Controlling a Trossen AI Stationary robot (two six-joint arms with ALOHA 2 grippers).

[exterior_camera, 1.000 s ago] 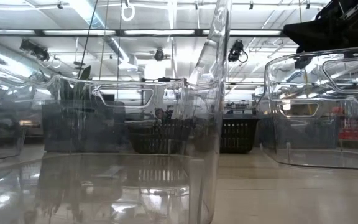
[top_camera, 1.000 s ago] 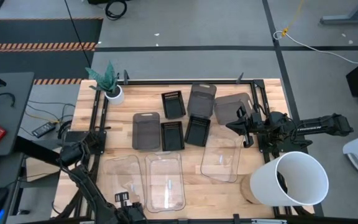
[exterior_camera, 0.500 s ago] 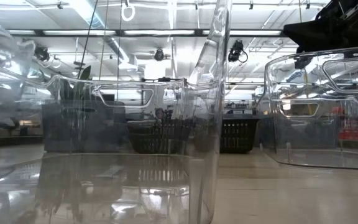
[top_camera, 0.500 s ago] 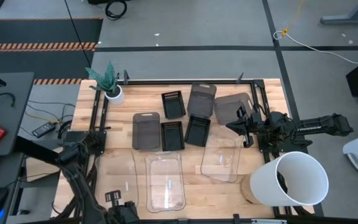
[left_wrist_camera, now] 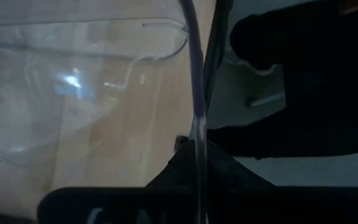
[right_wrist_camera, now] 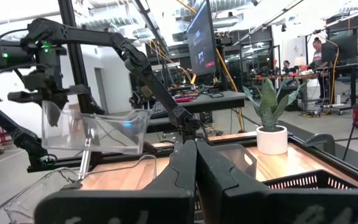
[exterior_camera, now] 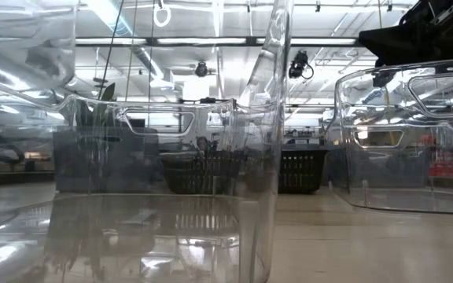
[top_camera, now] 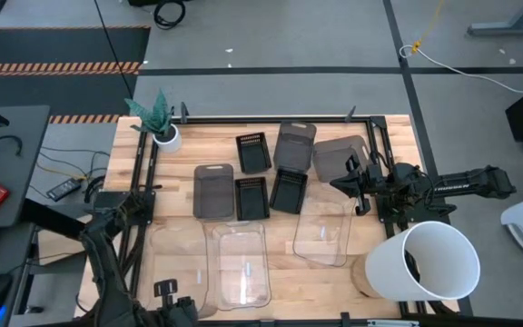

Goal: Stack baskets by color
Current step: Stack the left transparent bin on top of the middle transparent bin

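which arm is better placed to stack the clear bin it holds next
Left. The left gripper has its jaws shut on a large clear plastic bin, lifted beside another clear bin. The right gripper waits shut at the table's right edge.

Bystanders on and around the table

A small white plant pot (top_camera: pixel 166 137) with a green plant stands at the far left corner; a big white bucket (top_camera: pixel 422 262) sits at the near right corner.
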